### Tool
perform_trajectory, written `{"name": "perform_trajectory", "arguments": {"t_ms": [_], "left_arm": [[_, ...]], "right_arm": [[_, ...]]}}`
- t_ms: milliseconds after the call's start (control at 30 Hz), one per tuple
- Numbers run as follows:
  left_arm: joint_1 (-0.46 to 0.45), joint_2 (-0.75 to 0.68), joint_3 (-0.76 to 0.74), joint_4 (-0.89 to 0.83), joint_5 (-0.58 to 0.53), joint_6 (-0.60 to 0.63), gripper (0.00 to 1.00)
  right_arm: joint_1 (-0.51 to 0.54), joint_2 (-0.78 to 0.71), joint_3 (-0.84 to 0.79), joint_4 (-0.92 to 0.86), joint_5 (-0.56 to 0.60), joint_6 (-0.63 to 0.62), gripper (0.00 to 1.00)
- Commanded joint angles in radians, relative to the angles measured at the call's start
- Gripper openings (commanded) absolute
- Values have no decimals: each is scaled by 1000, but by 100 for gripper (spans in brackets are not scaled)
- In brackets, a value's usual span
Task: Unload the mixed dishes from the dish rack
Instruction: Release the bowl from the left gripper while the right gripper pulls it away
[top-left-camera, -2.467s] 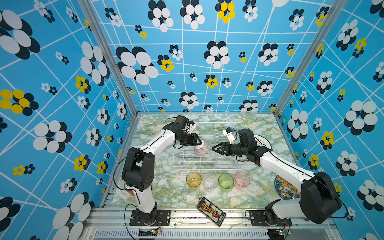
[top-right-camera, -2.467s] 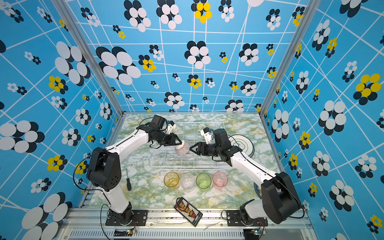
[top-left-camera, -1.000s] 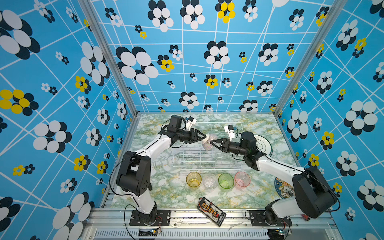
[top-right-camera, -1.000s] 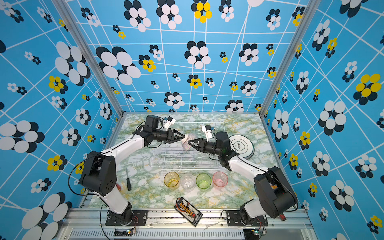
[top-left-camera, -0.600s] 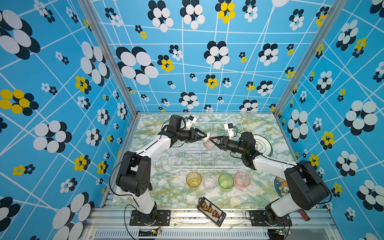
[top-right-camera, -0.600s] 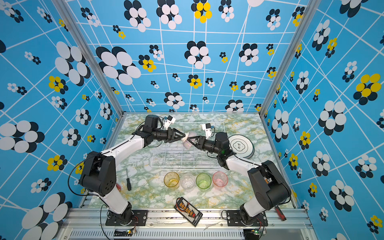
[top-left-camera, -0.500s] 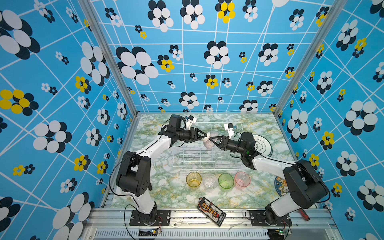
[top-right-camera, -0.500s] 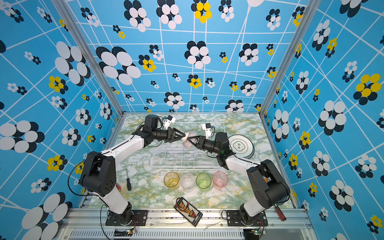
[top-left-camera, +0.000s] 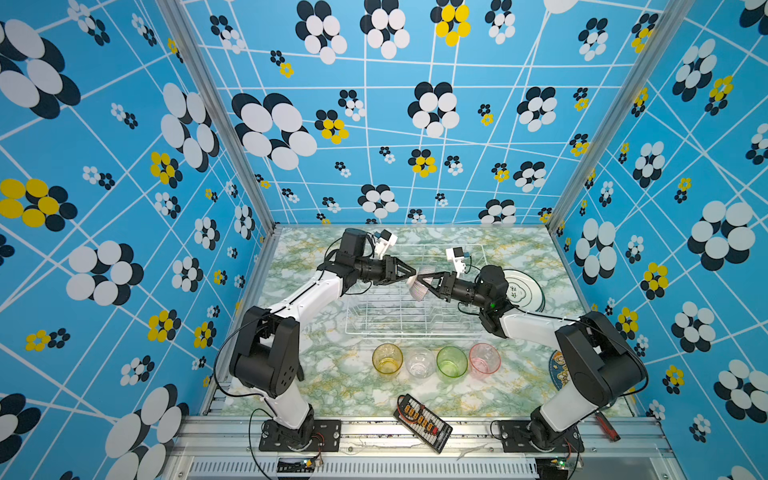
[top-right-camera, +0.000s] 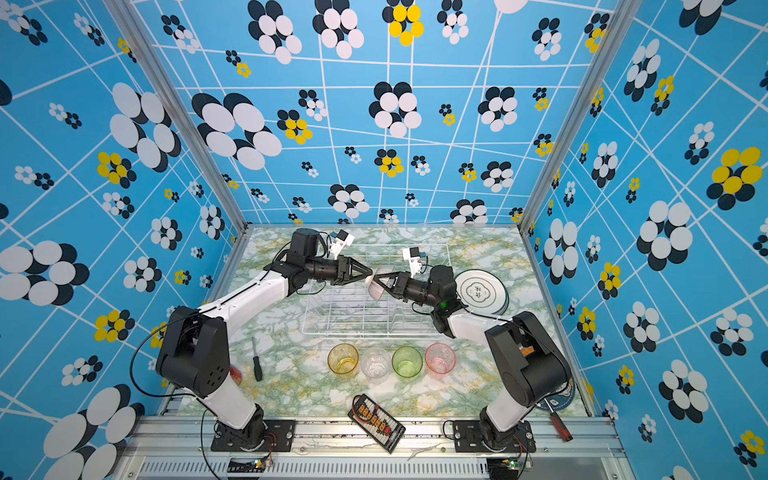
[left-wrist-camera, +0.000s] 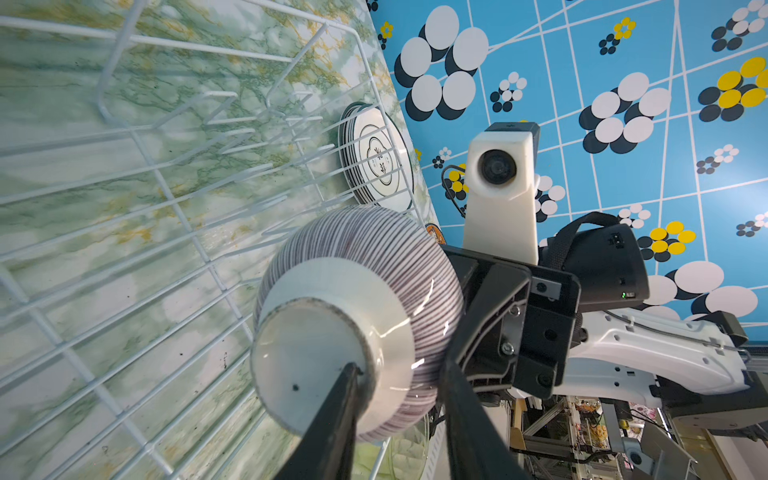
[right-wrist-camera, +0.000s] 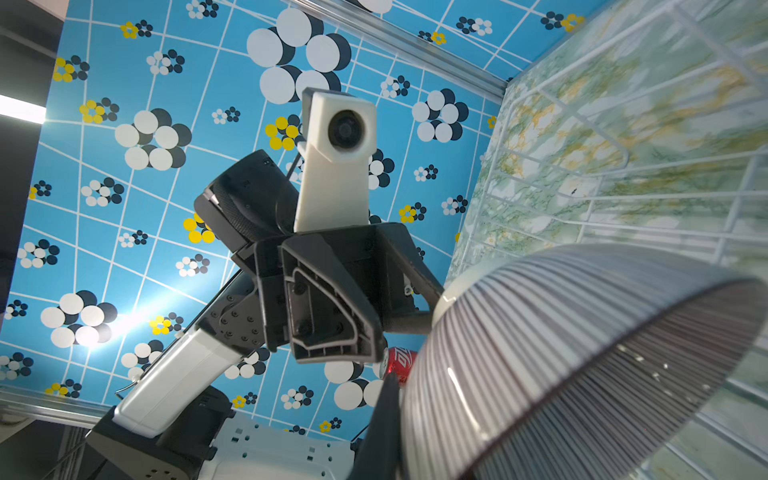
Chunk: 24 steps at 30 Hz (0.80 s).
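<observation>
My left fingers (left-wrist-camera: 332, 419) were pinched across the foot of the bowl (left-wrist-camera: 365, 266), one tip on the flat base and its mate down the outer wall, and they looked closed on it. And there were my right fingers (right-wrist-camera: 384, 415), clamped on the rim, one outside on the ribs and the other hidden inside. That pair was shut tight on the thin wall.

So the pink-striped bowl hung on its side in the air between both holds. Its foot faced my left and its mouth my right, above the dish rack (top-left-camera: 415, 332) and clear of the wires as far as I could tell.

I judged it glazed ceramic: stiff, weighty for its size, slick on the white foot, and sure to chip if dropped on the wire. The rim was the better hold, I reckoned, since the ribs gave some bite, while the foot was shallow and smooth.

Further out, the plates (top-left-camera: 524, 291) lay stacked beside the rack, and the four tumblers (top-left-camera: 451, 362) stood in a row on the table (top-left-camera: 332, 374).
</observation>
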Motion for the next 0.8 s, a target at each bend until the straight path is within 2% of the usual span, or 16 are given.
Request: {"name": "perform_trajectory", "arguments": {"t_ms": [0,67,200,267,467,567,667,767], "left_arm": [[-9,-53,40,-69,2,59,40],[-4,-74,52,-135,-39,100,50],[33,-146,69,-277,-141,181,57],[58,-194,71,-355,-214,222,59],[128,-326,88,-591,-489,333,66],[191,-389,65,-626,-529,343,67],[267,-454,33,-630,-525,333,67],[335,-505,20,-654,-519,337,68]], "right_arm": [[0,-3,20,71,-20,4,0],[0,-16,25,35,-27,-19,0],[2,-83,57,-187,-32,-146,0],[4,-126,94,-355,-31,-245,0],[73,-222,339,-1045,82,-693,0],[171,-220,499,-1309,159,-905,0],[335,-205,644,-1525,251,-1132,0],[502,-161,771,-1689,316,-1298,0]]}}
